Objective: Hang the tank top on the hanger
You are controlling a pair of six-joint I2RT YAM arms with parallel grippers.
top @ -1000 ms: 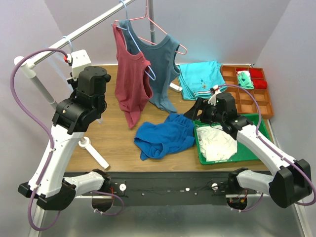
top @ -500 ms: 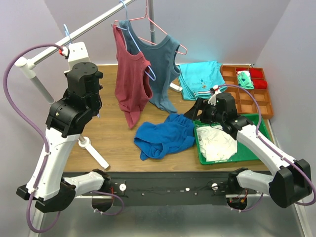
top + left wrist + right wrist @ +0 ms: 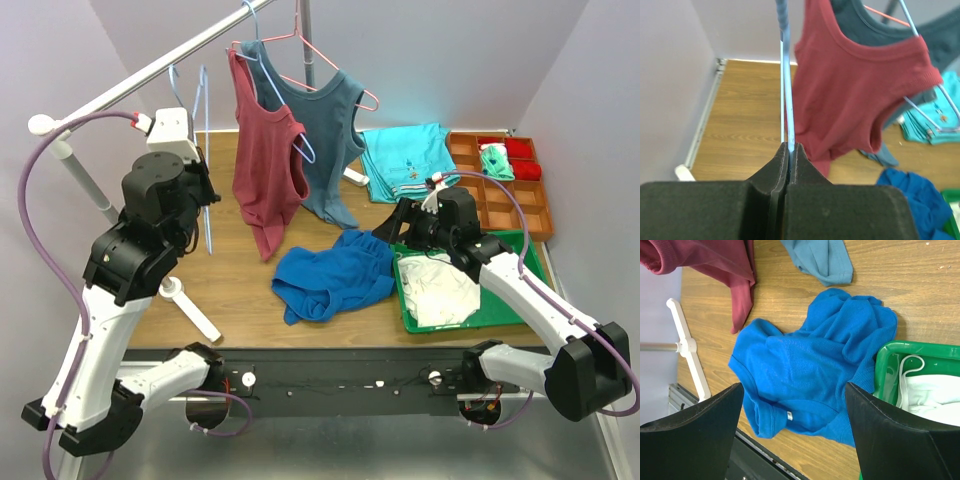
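The tank top (image 3: 335,272) is seen crumpled on the table (image 3: 230,290), not spread flat. Its long axis is laid diagonally in the top view, from near-left to far-right. The far-right end is bunched against the green tray (image 3: 530,265); in the right wrist view a small white label is seen at the opposite end.

The left gripper (image 3: 789,155) is raised at the left of the table. Its pads (image 3: 805,170) are pressed together on the wire of the hanger (image 3: 786,100). From the pads the wire is run straight up and out of the wrist view. In the top view the hanger (image 3: 205,150) is held edge-on with its long axis close to vertical. Its upper end is placed by the rod (image 3: 150,75) and its lower end is hung below the gripper. Contact between hook and rod cannot be told. The maroon tank top (image 3: 855,95) is hung just beside it on another hanger, with the teal-grey tank top (image 3: 325,140) behind.

The right gripper (image 3: 795,387) is held above the blue heap. Its fingers (image 3: 715,415) are spread wide and nothing is held between them. A white cloth (image 3: 440,290) is laid in the tray.
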